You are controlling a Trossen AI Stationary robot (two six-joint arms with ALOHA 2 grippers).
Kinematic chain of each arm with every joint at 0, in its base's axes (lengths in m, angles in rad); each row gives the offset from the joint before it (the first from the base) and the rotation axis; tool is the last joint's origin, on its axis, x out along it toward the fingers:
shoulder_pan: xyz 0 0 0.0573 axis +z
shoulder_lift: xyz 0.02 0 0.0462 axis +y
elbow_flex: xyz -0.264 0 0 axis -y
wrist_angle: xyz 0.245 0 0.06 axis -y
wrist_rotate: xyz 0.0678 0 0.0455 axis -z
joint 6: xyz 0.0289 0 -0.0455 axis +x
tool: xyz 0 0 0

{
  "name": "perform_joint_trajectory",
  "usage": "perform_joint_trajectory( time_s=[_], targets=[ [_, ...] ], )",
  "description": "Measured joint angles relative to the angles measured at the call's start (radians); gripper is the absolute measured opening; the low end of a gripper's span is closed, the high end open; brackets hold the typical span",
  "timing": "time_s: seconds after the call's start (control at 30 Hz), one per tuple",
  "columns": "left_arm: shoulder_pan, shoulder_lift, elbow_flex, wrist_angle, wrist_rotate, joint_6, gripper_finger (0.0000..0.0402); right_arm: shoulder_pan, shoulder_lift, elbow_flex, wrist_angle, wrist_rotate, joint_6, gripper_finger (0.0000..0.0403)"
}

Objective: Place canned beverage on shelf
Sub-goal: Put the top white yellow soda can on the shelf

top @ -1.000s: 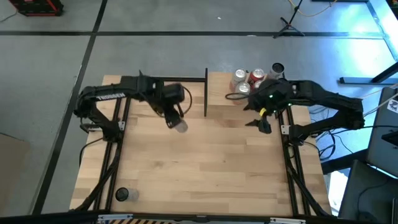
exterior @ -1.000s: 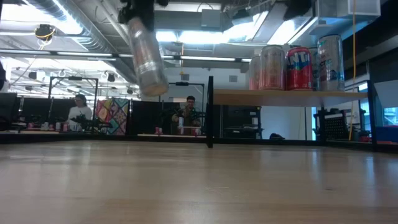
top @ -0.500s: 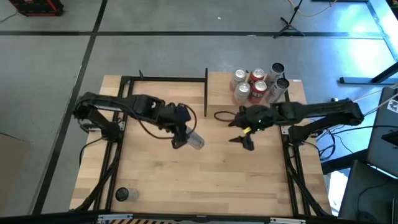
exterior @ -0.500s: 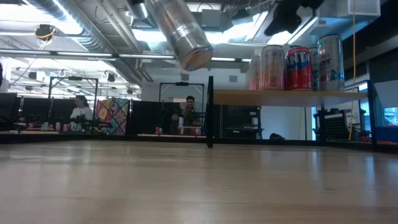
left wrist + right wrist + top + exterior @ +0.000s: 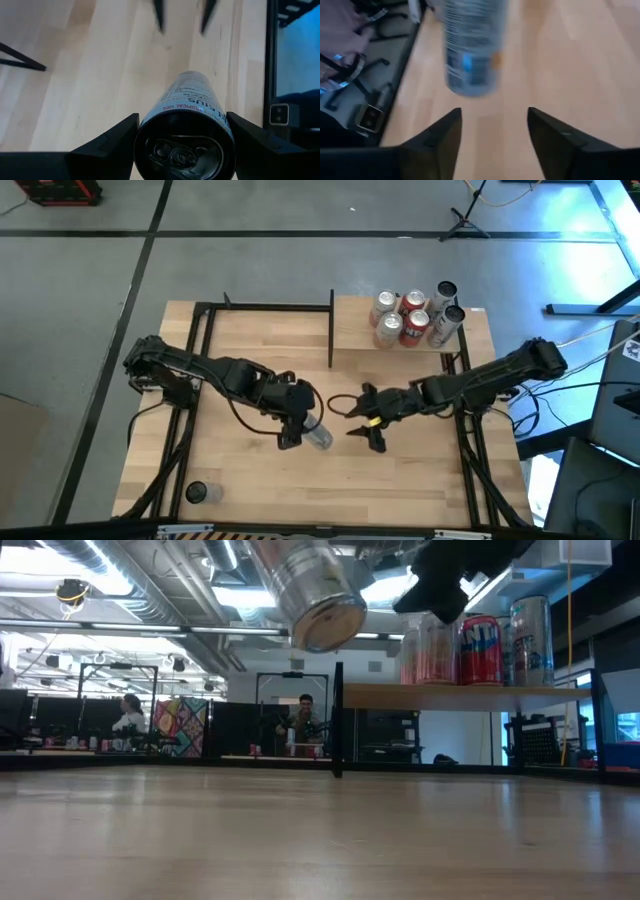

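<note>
Over mid-table, your left gripper [image 5: 303,423] clamps the silver can [image 5: 318,434], its long axis tilted steeply above the wood.

Back on the shelf [image 5: 350,340], six cans [image 5: 416,317] cluster at the right end, and a black post [image 5: 331,328] stands at its left edge; another can [image 5: 197,493] sits at the table's near-left corner. Your right gripper [image 5: 362,420] faces the held can's free end, fingers spread and not touching it. The can's tab end points back into your left wrist, its base toward the right gripper.
</note>
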Motion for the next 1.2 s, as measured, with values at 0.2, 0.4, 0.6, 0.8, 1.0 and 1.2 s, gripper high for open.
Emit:
perform_joint_trajectory(
  time_s=[0.2,0.4,0.6,0.8,1.0,1.2],
  targets=[
    [0.002,-0.001,0.0,0.053,-0.033,0.023,0.0235,0.024,0.078,0.0,0.129,0.019,0.007,0.0138],
    [0.0,0.0,-0.002,0.119,-0.08,0.037,0.0235,0.023,0.125,0.0,0.169,0.026,0.029,0.0095],
    [0.002,-0.001,-0.002,0.172,-0.116,0.056,0.0235,0.02,0.131,0.0,0.214,0.026,0.03,0.0089],
    [0.012,-0.001,-0.002,0.232,-0.146,0.082,0.0235,0.02,0.122,0.0,0.205,0.027,0.027,0.0091],
    [0.052,-0.011,0.014,0.243,-0.165,0.074,0.0235,0.019,0.006,0.103,-0.093,0.006,0.015,0.0092],
    [0.15,-0.006,0.112,0.23,-0.172,0.134,0.0235,0.018,-0.147,0.28,-0.529,0.057,-0.066,0.0092]
  ],
)
